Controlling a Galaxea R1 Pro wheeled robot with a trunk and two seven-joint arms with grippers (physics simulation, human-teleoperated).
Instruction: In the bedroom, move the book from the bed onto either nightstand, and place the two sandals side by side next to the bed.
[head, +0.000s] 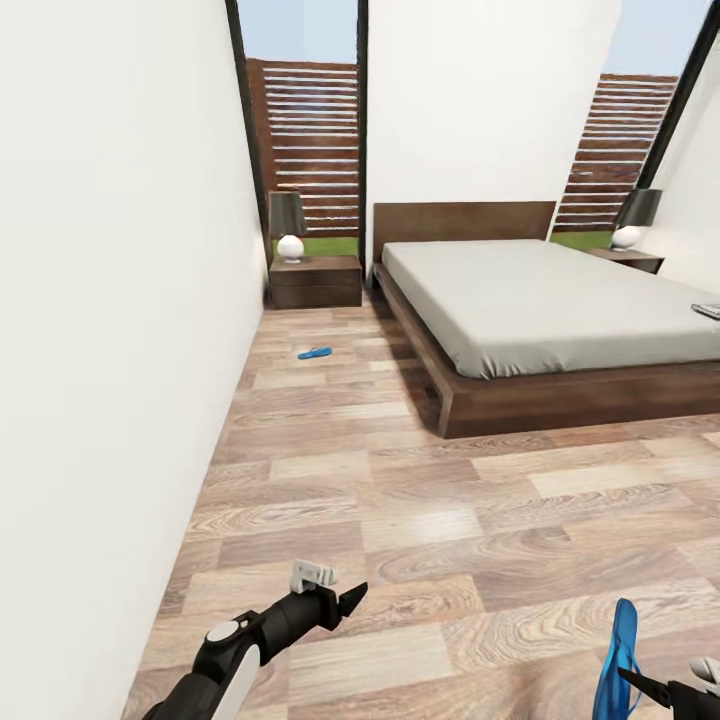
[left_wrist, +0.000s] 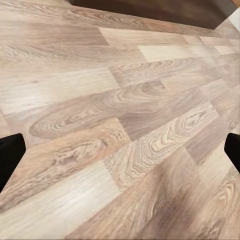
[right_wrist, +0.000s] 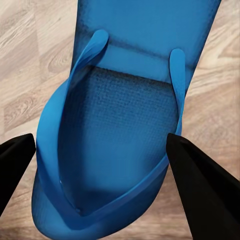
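Right down at the bottom edge of the head view, the right gripper (head: 640, 683) has one bright blue sandal (head: 617, 660) pinched between its dark fingers, the flip-flop standing up on edge above the wood-plank floor (head: 450, 520). From the right wrist camera that held sandal (right_wrist: 125, 130) shows a textured footbed and two thin straps running to the toe post, with a black finger (right_wrist: 205, 185) on either side of the sole. Over on the other side, the left gripper (head: 348, 598) hangs low over bare planks, jaws spread wide, nothing between them. Further up the room, the second sandal (head: 314, 352) lies flat on the floor, between the white wall (head: 110, 300) and the bed (head: 540, 300), short of the nightstand (head: 316, 281) with its lamp (head: 288, 226). A thin book-like object (head: 707, 310) sits on the mattress at the far right edge, too small to read.
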